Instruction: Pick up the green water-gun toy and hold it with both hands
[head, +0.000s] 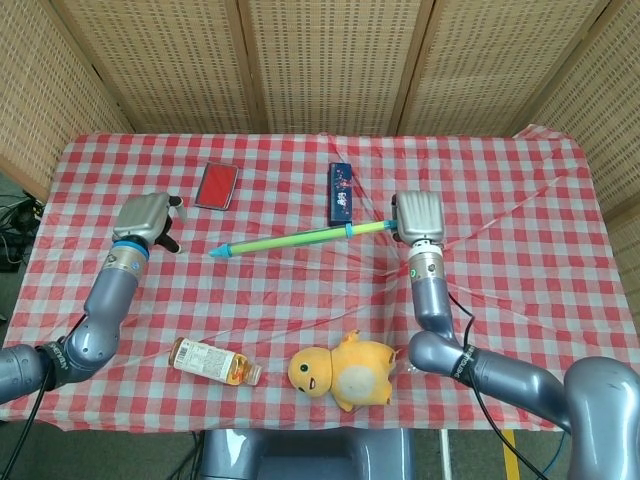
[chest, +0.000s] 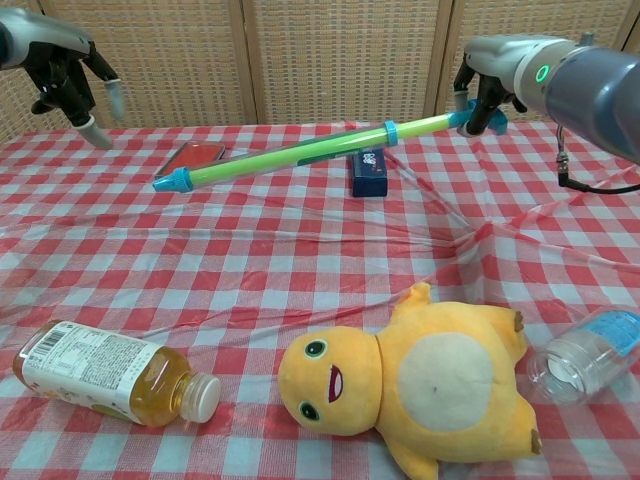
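The green water-gun toy (head: 300, 238) (chest: 300, 152) is a long green tube with blue tip and blue ring, held in the air above the checked tablecloth. My right hand (head: 417, 219) (chest: 485, 92) grips its blue rear end. The blue tip (chest: 170, 181) points toward my left side. My left hand (head: 148, 218) (chest: 62, 78) hovers left of that tip, apart from it, with fingers spread and nothing in them.
A red case (head: 216, 185) and a blue box (head: 340, 193) lie at the back of the table (head: 520, 200). A tea bottle (head: 213, 362), a yellow plush toy (head: 342, 370) and a clear bottle (chest: 585, 355) lie near the front edge.
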